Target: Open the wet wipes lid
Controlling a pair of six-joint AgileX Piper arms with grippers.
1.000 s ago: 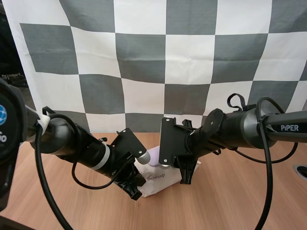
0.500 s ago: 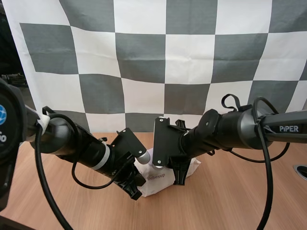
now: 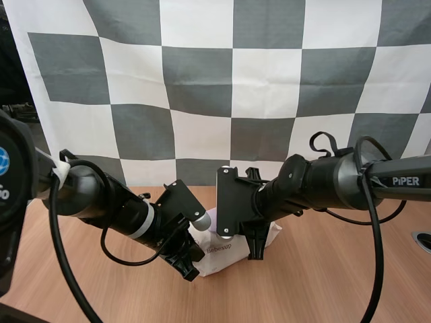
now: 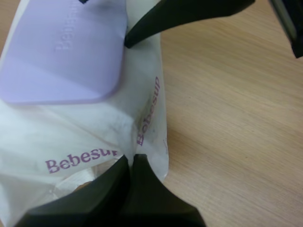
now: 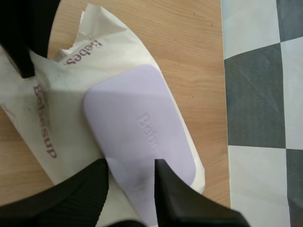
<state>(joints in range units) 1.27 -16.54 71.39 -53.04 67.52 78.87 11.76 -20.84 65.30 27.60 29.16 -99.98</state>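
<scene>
A white pack of wet wipes [image 3: 219, 254] with purple "Bebesup" print lies on the wooden table between both arms. Its lilac lid [image 5: 137, 123] lies flat and closed on top, also seen as the lid [image 4: 61, 52]. My left gripper [image 4: 129, 163] is shut on the pack's [image 4: 71, 137] crinkled end, pinching the wrapper; in the high view that gripper [image 3: 189, 264] sits at the pack's near-left end. My right gripper [image 5: 131, 172] is open, its fingers [image 5: 163, 182] standing apart over one end of the lid. From above, the right gripper [image 3: 254, 243] is at the pack's right side.
The wooden table [image 3: 337, 276] stretches free to the right and front of the pack. A small round fitting [image 3: 423, 241] sits at the table's right edge. Both arms crowd close over the pack.
My right gripper has shifted slightly left over the pack. The left gripper and the pack have stayed put.
</scene>
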